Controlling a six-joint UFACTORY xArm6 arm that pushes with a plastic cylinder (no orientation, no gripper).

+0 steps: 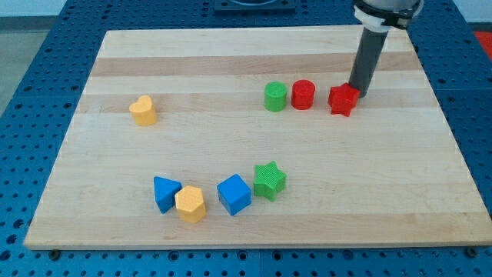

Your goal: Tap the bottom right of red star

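Here my tip touches the red star.

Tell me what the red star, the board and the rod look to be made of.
Red star block: likely matte plastic, uniform colour. Pale board: wood, visible grain and plank strips, smooth finish. Dark rod: material unclear, dull grey surface; my tip sits at the star's upper right.

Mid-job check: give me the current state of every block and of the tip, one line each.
my tip: down at the red star's upper right edge, seemingly touching.
red star: flat, right end of the upper row.
red cylinder: upright, between both neighbours, apart.
green cylinder: upright.
yellow heart: alone at left.
blue triangle: touching yellow hexagon.
blue cube: beside green star.
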